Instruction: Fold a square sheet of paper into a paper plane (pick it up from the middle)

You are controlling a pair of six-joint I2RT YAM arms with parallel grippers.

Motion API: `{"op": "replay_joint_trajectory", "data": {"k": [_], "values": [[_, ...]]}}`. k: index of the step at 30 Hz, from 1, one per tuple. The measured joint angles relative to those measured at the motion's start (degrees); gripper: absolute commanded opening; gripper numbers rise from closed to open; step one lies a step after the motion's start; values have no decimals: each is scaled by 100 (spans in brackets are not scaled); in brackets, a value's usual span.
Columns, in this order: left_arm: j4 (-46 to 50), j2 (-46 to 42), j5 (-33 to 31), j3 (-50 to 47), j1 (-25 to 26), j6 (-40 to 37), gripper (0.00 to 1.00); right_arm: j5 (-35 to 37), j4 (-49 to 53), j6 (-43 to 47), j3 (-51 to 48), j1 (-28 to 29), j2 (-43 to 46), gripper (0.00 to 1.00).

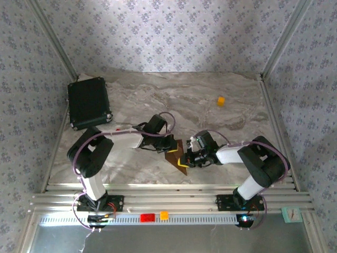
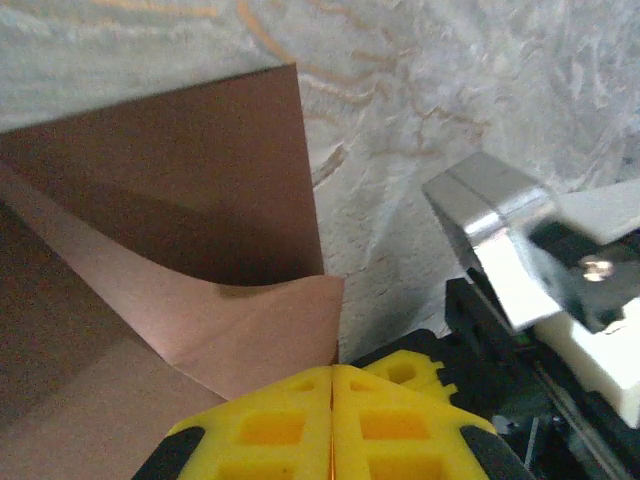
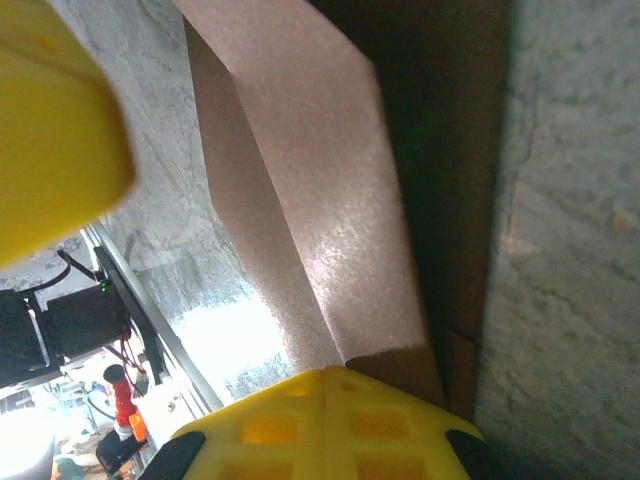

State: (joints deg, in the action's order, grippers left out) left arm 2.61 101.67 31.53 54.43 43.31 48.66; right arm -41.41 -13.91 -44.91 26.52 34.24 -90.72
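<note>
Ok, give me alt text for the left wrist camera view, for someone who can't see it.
The left gripper, yellow jaws shut, pinches a curled-up flap of the dark brown sheet of paper lying on the pale marbled table. Part of the right arm, silver and black, sits close at the right edge.

**Right gripper (image 3: 327,374) pinching a folded brown sheet of paper (image 3: 330,200) above the marble table (image 3: 570,250)**

The two yellow fingers (image 3: 400,430) press together with no gap, and the paper's lower end runs in at their tips. A lighter flap rises from a crease, with a darker, shadowed layer to its right. A blurred yellow shape (image 3: 50,130) sits in the upper left corner. At lower left are a metal rail (image 3: 150,320) and black hardware (image 3: 70,320), both out of focus.
</note>
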Motion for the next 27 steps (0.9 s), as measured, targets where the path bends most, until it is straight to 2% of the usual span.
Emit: {"op": "replay_joint_trajectory", "data": {"k": [8, 19, 27], "values": [[-151, 549, 15, 15, -114, -24, 7, -17, 2, 50, -2, -26, -4, 0], [-223, 638, 269, 33, -531, -181, 8, -50, -24, 107, -33, -63, -9, 0], [195, 660, -225, 367, -872, -389, 7, -118, -46, 151, -59, -103, -9, 0]]}}
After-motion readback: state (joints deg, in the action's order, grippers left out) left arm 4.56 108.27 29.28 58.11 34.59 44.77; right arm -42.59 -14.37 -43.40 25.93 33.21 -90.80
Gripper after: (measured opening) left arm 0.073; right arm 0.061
